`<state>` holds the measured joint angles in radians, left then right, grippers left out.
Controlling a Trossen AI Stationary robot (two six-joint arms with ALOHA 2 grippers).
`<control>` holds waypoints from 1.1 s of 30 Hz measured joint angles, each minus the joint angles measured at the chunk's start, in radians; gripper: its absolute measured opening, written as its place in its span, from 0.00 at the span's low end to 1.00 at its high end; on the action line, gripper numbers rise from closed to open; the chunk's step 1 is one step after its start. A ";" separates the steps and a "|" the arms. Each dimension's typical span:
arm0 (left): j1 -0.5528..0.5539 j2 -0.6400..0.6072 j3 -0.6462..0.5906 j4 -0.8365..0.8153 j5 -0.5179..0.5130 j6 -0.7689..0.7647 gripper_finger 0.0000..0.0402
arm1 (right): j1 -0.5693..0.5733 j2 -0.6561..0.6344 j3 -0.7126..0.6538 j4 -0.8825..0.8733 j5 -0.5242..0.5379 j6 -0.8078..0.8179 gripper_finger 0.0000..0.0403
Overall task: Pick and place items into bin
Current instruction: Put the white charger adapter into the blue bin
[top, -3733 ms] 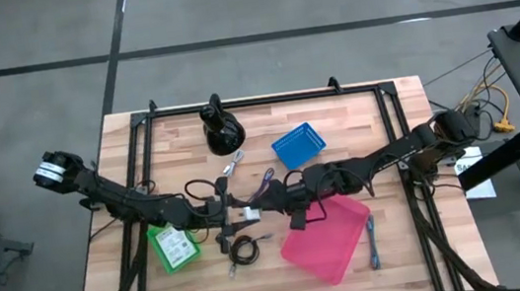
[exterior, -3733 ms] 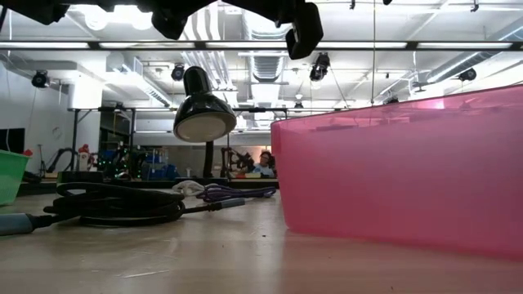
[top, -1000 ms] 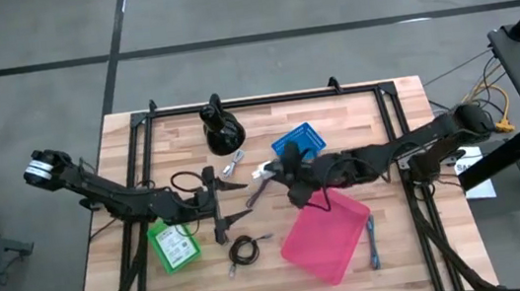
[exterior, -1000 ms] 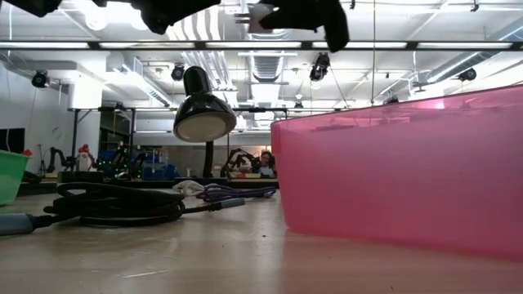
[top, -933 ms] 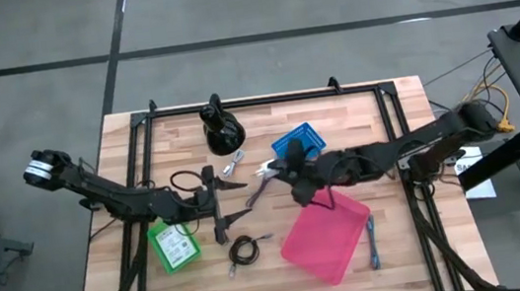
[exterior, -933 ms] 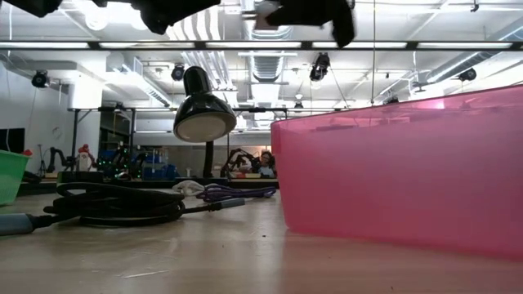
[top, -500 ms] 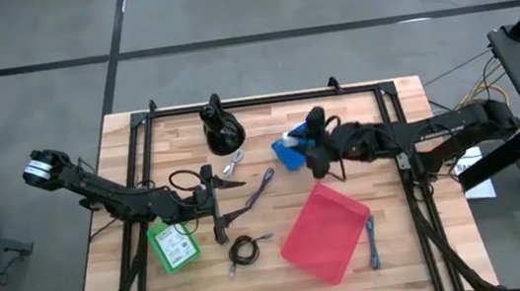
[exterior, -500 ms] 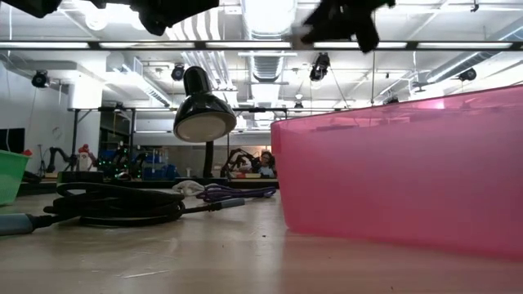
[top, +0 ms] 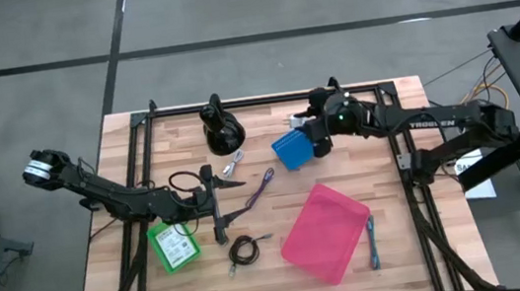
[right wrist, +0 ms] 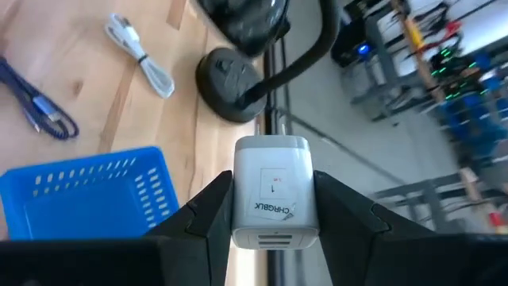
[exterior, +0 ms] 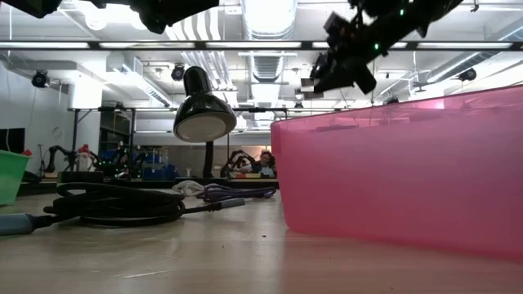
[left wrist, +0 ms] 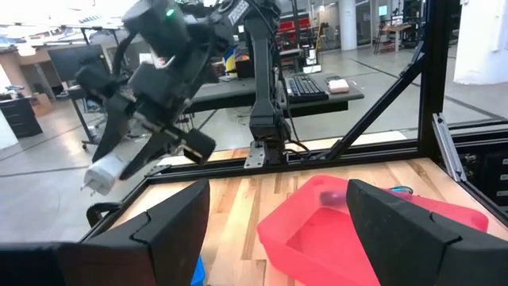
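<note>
Charger block (right wrist: 274, 187), white and printed with a small label, is sitting clamped between the two fingers of the right gripper (right wrist: 274, 208), whose jaws are standing partly closed on its sides. In the high view this right gripper (top: 310, 129) is hanging just beyond the far edge of the blue basket (top: 292, 147), with the white block showing at its tip. The black rounded stand (top: 221, 130) is standing to the left of the blue basket, and a white cable (right wrist: 143, 57) is lying between the two. A purple cable (top: 261, 188) is lying on the wood on the near left of the blue basket. The pink bin (top: 326, 232) is resting nearer than the blue basket, with a blue cable (top: 373, 244) just beside its right edge. A black coiled cable (top: 243, 250) is lying well to the near left of the blue basket. The left gripper (top: 215, 209) is hovering left of the purple cable, its fingers (left wrist: 163, 230) spread wide and gripping nothing, beside a green bin (top: 174, 245).
</note>
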<state>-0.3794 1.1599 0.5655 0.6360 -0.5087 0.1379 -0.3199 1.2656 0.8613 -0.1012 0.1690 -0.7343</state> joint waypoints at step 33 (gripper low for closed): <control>0.000 0.000 -0.002 -0.045 -0.001 0.007 0.69 | -0.196 0.002 -0.314 0.219 -0.368 0.401 0.33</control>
<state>-0.3790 1.1599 0.5640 0.5906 -0.5098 0.1452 -0.5159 1.2678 0.5476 0.1183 -0.1992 -0.3329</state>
